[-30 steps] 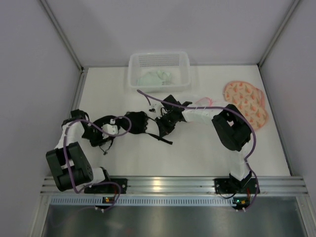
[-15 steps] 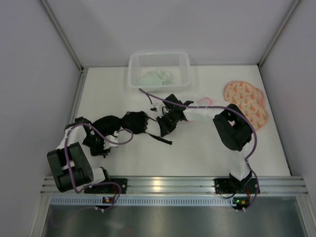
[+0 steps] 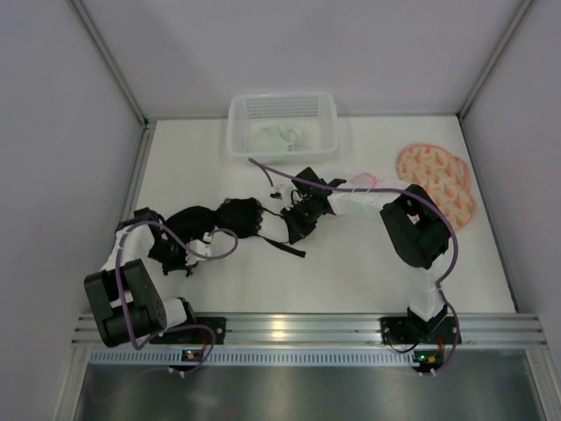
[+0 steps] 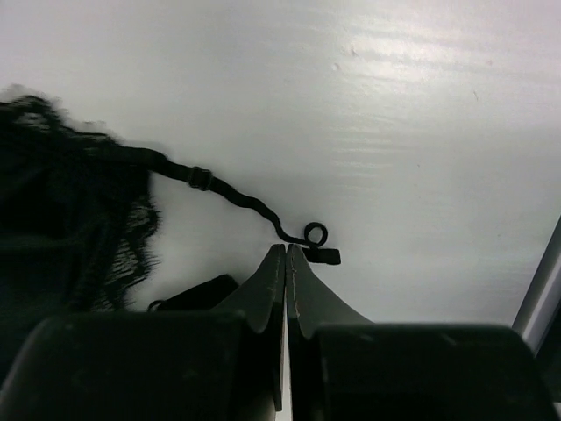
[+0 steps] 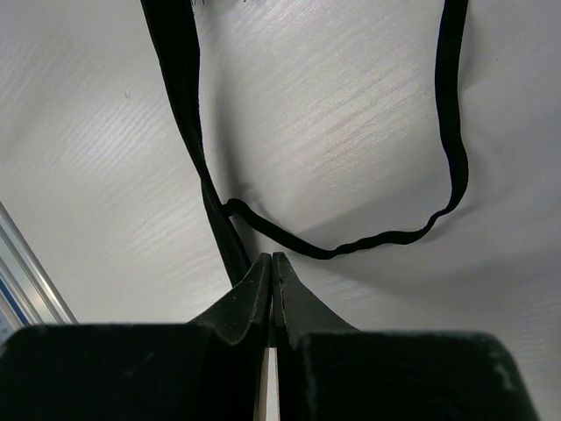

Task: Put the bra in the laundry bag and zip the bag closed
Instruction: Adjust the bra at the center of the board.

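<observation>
1. Start at the lower left of the overhead view. The left gripper (image 4: 287, 254) sits low over the table (image 3: 351, 272), at the left end of the bra (image 3: 223, 217).
2. Check its wrist view. Both fingers are pressed flat together with no gap. The strap ring (image 4: 314, 233) and a black strap tab lie just beside the fingertips (you cannot tell whether any fabric is pinched between them). The lace cup (image 4: 61, 219) fills the left side of that view.
3. Locate the bra itself. It lies stretched left to right across the centre-left of the table, between the two grippers.
4. Move to the centre of the overhead view. The right gripper (image 5: 272, 260) is at the bra's right end. Its fingers are closed beside the wide strap (image 5: 188, 132), which runs down from the upper left of the wrist view and passes behind the left finger. A thinner strap (image 5: 386, 235) loops away to the right.
5. Look to the far right. The laundry bag (image 3: 436, 182), pale with an orange pattern, lies well apart from the bra.
6. At the back centre stands a white basket (image 3: 282, 107) holding pale green cloth (image 3: 279, 139).
</observation>
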Controlling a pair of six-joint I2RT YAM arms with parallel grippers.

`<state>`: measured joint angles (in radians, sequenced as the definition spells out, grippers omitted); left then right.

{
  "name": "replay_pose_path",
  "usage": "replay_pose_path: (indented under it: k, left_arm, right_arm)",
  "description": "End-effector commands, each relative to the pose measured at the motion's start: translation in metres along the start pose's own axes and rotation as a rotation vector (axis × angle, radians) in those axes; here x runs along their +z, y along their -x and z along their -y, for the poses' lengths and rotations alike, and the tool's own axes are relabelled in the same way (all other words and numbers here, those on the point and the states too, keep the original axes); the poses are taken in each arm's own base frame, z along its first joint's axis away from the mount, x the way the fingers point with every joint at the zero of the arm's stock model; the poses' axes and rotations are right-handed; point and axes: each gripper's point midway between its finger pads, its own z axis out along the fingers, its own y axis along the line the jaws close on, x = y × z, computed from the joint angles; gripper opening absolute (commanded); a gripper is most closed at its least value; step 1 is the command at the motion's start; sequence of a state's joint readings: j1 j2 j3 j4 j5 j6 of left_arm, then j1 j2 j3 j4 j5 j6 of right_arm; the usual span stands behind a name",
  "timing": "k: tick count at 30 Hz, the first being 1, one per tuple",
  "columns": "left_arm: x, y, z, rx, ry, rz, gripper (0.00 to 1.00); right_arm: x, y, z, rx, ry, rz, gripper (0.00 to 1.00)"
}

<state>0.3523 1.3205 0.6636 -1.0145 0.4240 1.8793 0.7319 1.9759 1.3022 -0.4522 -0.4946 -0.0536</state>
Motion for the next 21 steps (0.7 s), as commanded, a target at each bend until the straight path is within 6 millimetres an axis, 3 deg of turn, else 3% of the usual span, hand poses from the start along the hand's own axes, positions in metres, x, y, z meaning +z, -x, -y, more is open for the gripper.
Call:
replay_pose_path:
  k: [1, 9, 17, 21]
  left_arm:
    - [-0.017, 0.037, -0.014, 0.021, 0.128, 0.127, 0.00]
    - [-0.083, 0.096, -0.057, -0.173, 0.288, 0.352, 0.00]
    - [-0.125, 0.125, -0.090, -0.308, 0.330, 0.485, 0.00]
    - [-0.159, 0.144, -0.126, -0.417, 0.359, 0.594, 0.00]
  right_arm:
    - [-0.022, 0.015, -0.005, -0.050, -0.010, 0.058, 0.00]
    - [-0.030, 0.018, 0.001, -0.060, -0.042, 0.071, 0.00]
    - [-0.038, 0.015, 0.006, -0.054, -0.054, 0.080, 0.00]
    - [-0.038, 0.010, 0.005, -0.057, -0.048, 0.070, 0.00]
